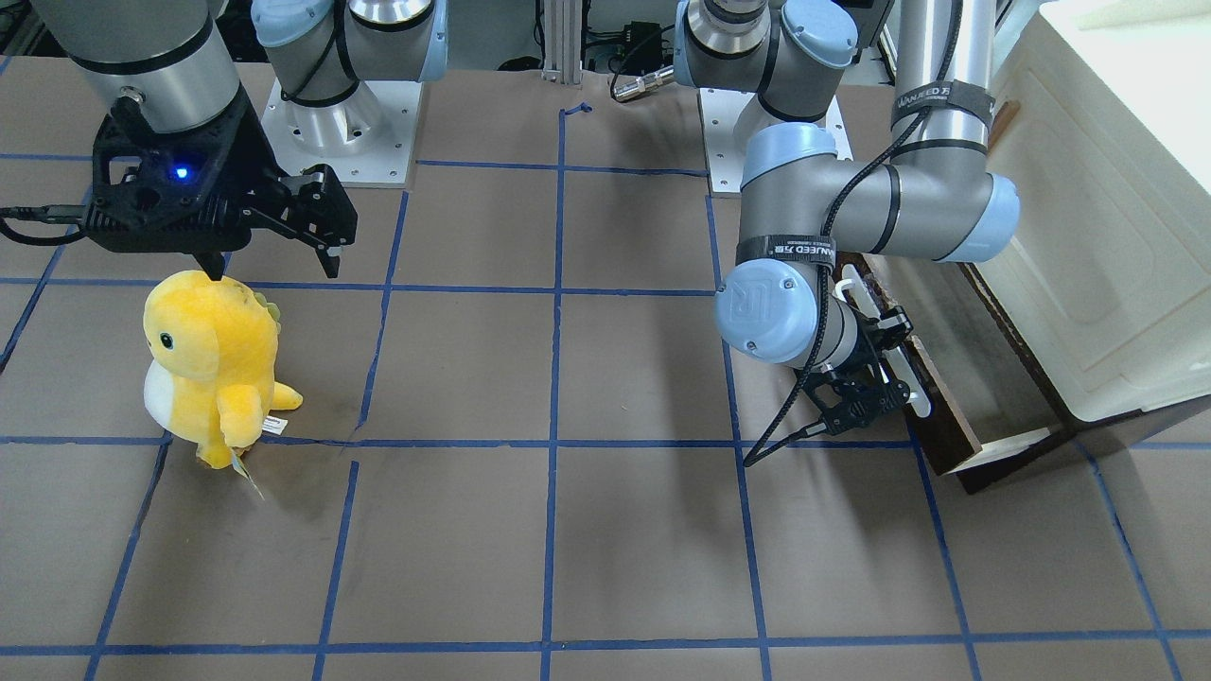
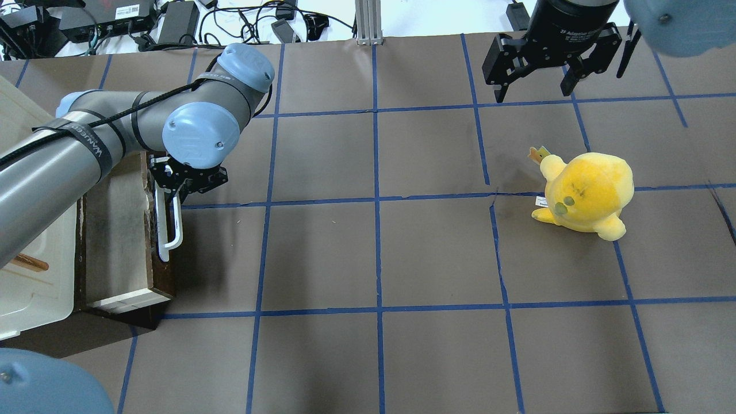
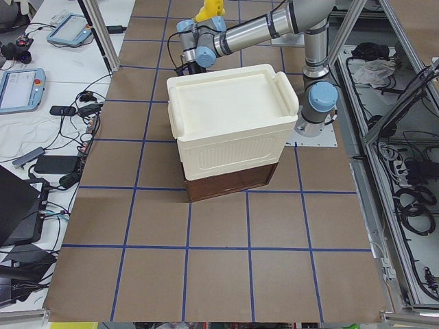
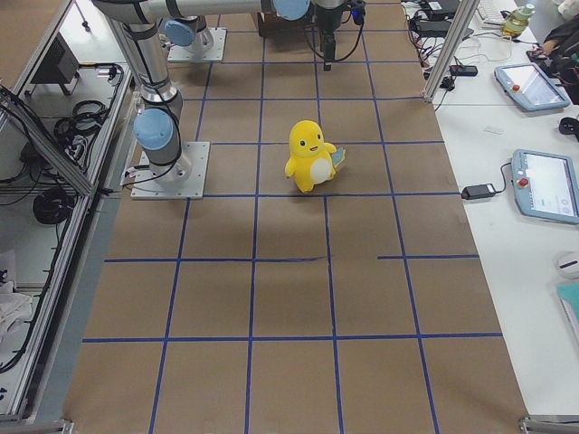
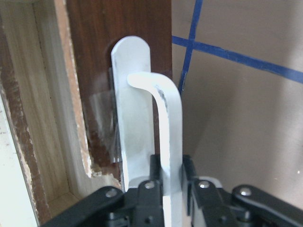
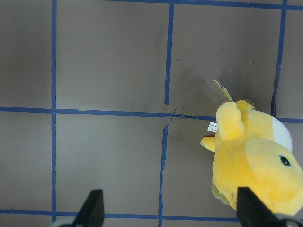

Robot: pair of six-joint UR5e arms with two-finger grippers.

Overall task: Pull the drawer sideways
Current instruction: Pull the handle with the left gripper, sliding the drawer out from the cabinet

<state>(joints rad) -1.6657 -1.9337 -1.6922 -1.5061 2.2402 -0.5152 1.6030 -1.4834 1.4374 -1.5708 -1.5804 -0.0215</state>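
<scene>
Drawer [image 2: 115, 230] at table's left end, partly out of cream cabinet [image 2: 29, 276]. Long axis running away from robot; dark brown front facing table centre. Pale wood inside, white bar handle [image 2: 172, 233]. Left gripper [image 5: 170, 177] clamped on handle. Right gripper [image 2: 537, 86] spread, empty, near yellow plush [image 2: 586, 192].

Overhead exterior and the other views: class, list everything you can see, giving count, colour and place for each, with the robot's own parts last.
drawer: 1, dark brown front, pale wood inside; partly out under the cabinet, on the robot's left
handle: 1, white bar; on the drawer front
cabinet: 1, cream-white; at the table's left end
plush toy: 1, yellow, white belly; upright on the robot's right
table: 1, brown with blue tape grid
left gripper: 1, black; shut on the handle
right gripper: 1, black; open, raised near the plush toy, apart from it
</scene>
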